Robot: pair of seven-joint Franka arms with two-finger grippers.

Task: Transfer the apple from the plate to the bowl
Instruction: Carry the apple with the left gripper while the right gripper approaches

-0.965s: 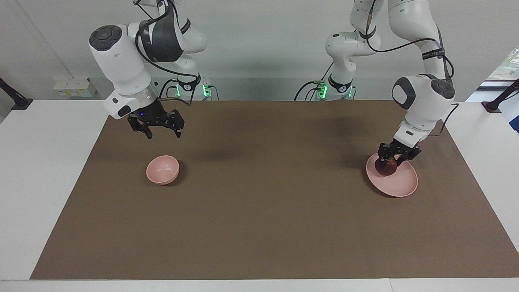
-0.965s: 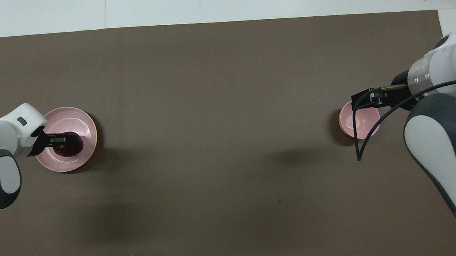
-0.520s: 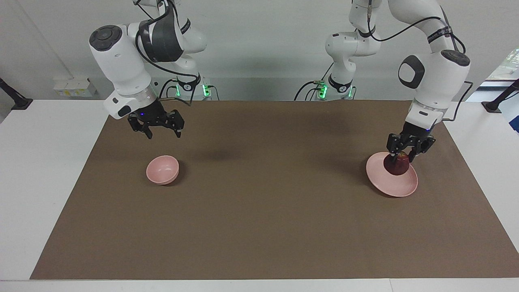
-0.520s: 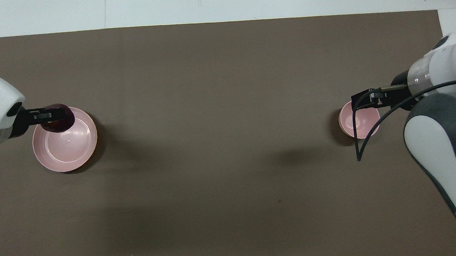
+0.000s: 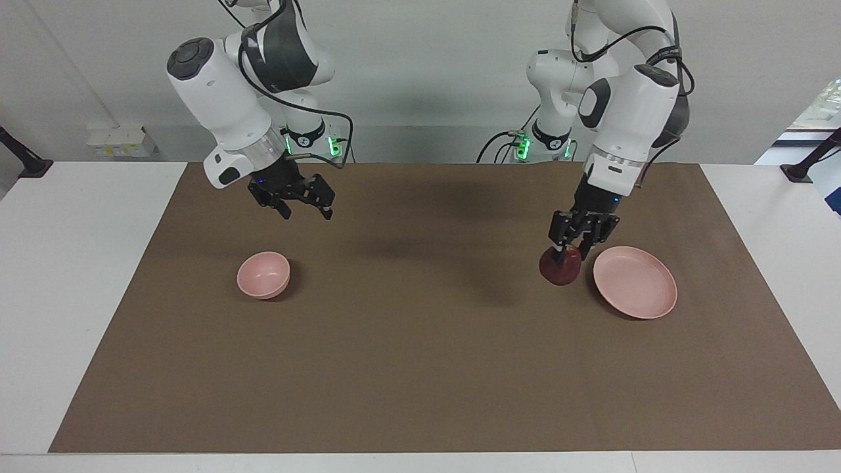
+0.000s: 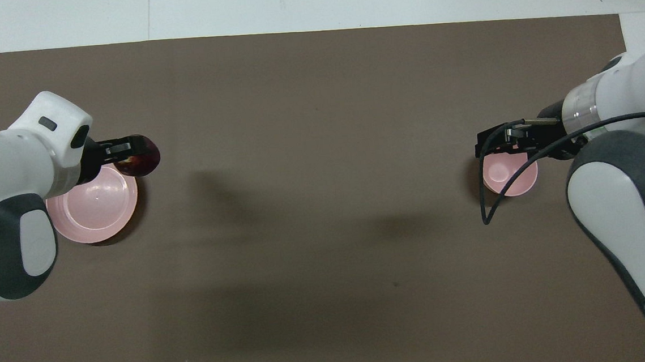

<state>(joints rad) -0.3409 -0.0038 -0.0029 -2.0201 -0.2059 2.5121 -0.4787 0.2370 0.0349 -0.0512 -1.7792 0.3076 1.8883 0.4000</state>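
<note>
Your left end effector grips the apple aloft beside the plate; your right end effector, released, hangs near the bowl.

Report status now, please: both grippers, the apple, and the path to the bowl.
Left gripper shut on dark red apple, airborne beside flat pink plate. Right gripper open, up near small deep pink bowl. Brown mat between: nothing visible.

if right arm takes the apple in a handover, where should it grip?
Likely the apple's lower half, across its widest part, coming in from the side or below. The left gripper is shut on its top from above, so only the round lower body is free. The right gripper hangs open near the bowl.
</note>
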